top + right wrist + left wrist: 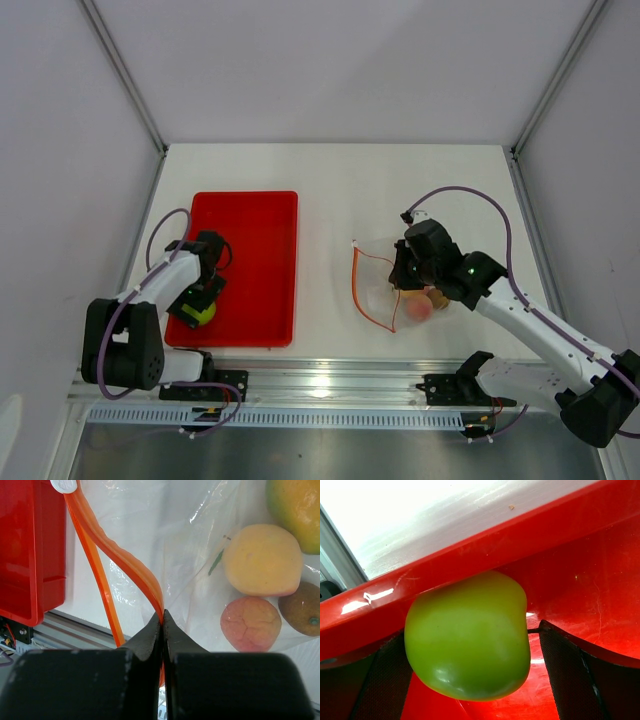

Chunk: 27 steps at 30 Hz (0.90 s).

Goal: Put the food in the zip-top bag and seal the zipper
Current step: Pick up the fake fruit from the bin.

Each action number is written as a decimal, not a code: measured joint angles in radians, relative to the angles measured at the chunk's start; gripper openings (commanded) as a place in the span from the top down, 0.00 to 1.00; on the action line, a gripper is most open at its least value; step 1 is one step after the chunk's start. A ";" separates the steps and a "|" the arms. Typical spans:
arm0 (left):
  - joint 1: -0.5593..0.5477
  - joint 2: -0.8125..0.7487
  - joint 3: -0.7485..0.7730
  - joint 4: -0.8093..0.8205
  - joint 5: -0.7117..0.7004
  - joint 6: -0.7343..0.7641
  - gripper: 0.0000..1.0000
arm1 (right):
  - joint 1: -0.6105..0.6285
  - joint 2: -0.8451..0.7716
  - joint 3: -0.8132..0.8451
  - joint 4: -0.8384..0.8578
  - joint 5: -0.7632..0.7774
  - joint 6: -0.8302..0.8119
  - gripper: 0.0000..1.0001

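A green apple lies in the near left corner of the red tray, against its wall. My left gripper is open around it. In the left wrist view the apple sits between the fingers, with a gap at the right finger. The clear zip-top bag lies right of the tray, mouth open. My right gripper is shut on the upper lip of the orange zipper. Inside the bag are an orange-yellow fruit, a peach-pink fruit, a brown fruit and a yellow-green fruit.
The tray's corner shows left of the bag's mouth. The zipper's white slider is at the far end of the strip. The metal rail runs along the near table edge. White walls enclose the table.
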 measured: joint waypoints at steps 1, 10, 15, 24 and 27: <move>0.000 0.000 -0.001 0.001 0.000 0.000 0.02 | 0.000 0.000 0.000 0.000 0.000 0.000 1.00; 0.005 -0.010 -0.007 0.008 0.000 -0.001 0.22 | -0.001 0.000 0.000 0.000 0.000 0.000 1.00; 0.007 -0.035 -0.010 0.008 0.001 0.000 0.36 | -0.002 0.000 0.000 0.000 -0.001 0.000 1.00; 0.008 -0.130 -0.010 0.022 0.062 0.037 0.65 | -0.002 0.000 0.000 0.000 -0.008 0.000 1.00; 0.000 -0.191 -0.009 0.035 0.097 0.074 0.76 | -0.002 0.000 0.000 0.000 -0.011 0.001 1.00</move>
